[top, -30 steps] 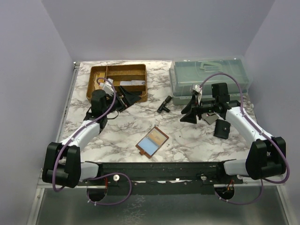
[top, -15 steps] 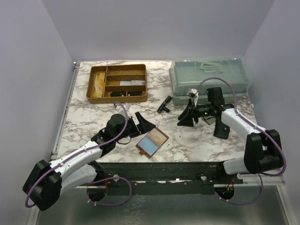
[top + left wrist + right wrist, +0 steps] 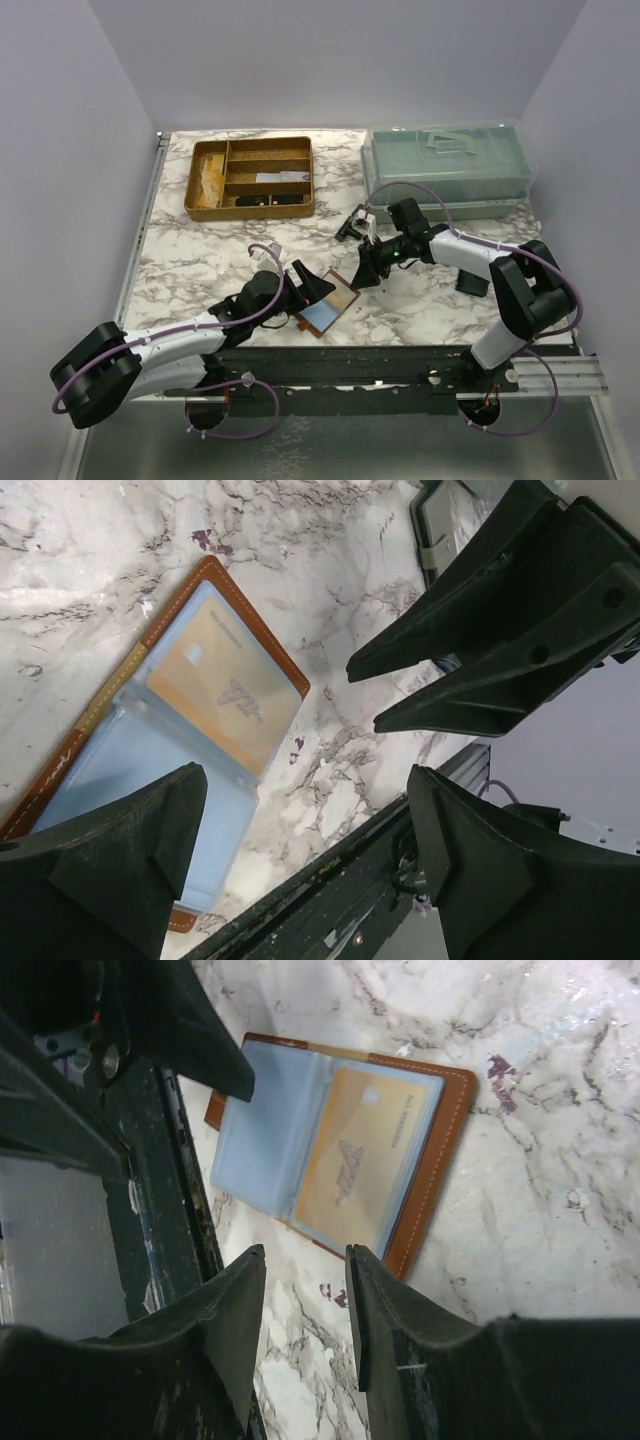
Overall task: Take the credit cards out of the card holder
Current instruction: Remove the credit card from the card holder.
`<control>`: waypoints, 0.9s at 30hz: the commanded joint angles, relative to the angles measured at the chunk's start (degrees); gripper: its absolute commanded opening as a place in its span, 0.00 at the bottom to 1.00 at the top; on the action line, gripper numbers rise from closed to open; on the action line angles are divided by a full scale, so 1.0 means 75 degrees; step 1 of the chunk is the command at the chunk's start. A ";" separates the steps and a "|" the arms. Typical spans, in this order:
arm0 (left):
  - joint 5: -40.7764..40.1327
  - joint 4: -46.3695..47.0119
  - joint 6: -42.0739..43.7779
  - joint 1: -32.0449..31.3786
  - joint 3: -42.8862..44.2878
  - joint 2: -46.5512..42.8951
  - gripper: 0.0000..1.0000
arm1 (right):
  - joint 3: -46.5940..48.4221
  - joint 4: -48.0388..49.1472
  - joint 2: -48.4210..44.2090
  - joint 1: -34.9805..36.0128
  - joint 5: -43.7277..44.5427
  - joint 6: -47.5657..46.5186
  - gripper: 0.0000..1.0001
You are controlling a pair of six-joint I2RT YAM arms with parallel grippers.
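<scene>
The reddish-brown card holder (image 3: 322, 312) lies open and flat near the table's front edge. A tan credit card (image 3: 225, 685) (image 3: 350, 1165) sits in its clear pocket beside a light blue sleeve (image 3: 265, 1130). My left gripper (image 3: 310, 285) (image 3: 308, 780) hovers open over the holder's left side with nothing between its fingers. My right gripper (image 3: 362, 268) (image 3: 305, 1260) stands open at the holder's far right corner, its jaws a narrow gap apart over bare marble. The two grippers face each other across the holder. The leather rim (image 3: 255, 630) shows in both wrist views.
A gold-brown divided tray (image 3: 252, 178) stands at the back left and a clear lidded box (image 3: 445, 165) at the back right. A small black pouch (image 3: 472, 280) lies under the right forearm, with a small black piece (image 3: 350, 222) near the box. The black rail (image 3: 350, 362) runs along the front.
The left arm swung from the tray down to the card holder. The right arm came left from the box to the holder's corner, and its jaws narrowed.
</scene>
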 commanded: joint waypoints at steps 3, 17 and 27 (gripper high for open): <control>-0.0839 0.0885 -0.0443 -0.0298 -0.0278 0.0348 0.87 | 0.0395 0.0107 0.0362 0.0285 0.0933 0.0567 0.43; -0.0969 0.1487 -0.0471 -0.0357 -0.0491 0.0752 0.74 | 0.0703 -0.0095 0.1099 0.0628 0.1372 0.0629 0.45; -0.0942 0.2288 -0.0457 -0.0353 -0.0450 0.1788 0.58 | 0.0786 -0.0195 0.1216 0.0651 0.1740 0.0581 0.45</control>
